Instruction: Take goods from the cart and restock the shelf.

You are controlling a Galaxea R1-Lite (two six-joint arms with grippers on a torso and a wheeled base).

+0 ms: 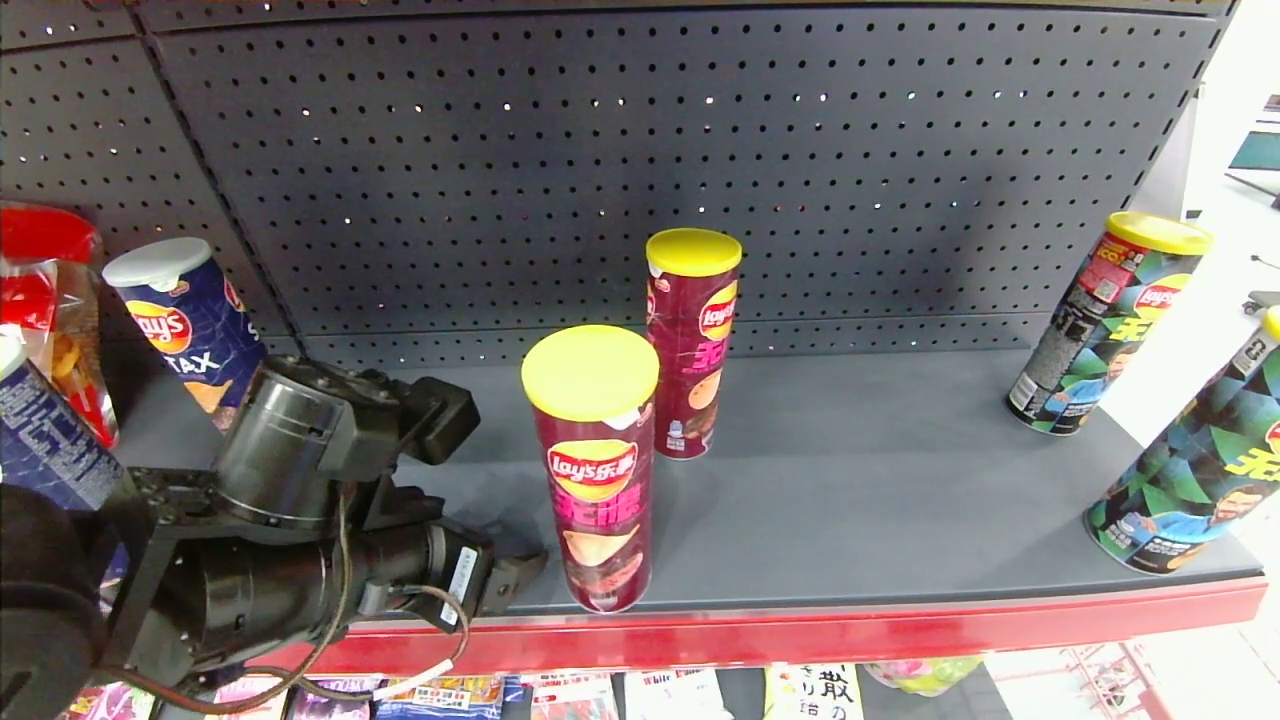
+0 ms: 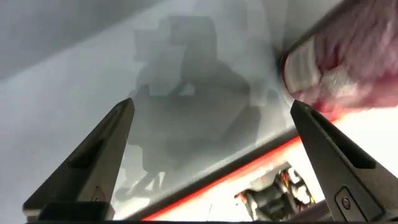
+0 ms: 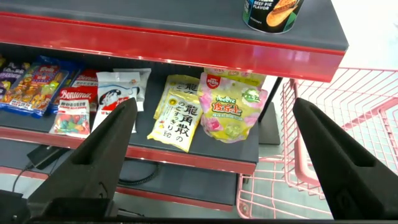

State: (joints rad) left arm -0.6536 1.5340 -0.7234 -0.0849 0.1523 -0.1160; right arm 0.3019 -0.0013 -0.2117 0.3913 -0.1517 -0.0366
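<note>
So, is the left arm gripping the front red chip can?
No, the jaws of the left gripper stand wide open over bare shelf, the front can outside them.

Dark grey pegboard back panel (image 1: 640, 150): standing beyond the left hand (image 2: 211, 106), pinpoints of light showing through its holes.
Grey shelf deck (image 1: 850, 480) with red front edge (image 1: 800, 630): running directly beneath that hand.
Lower shelf (image 3: 186, 155), red-lipped: lying ahead of the right hand (image 3: 214, 102).
Pale floor (image 1: 1200, 670): glaring brightly past the shelf deck's end, on the right hand's side.
</note>
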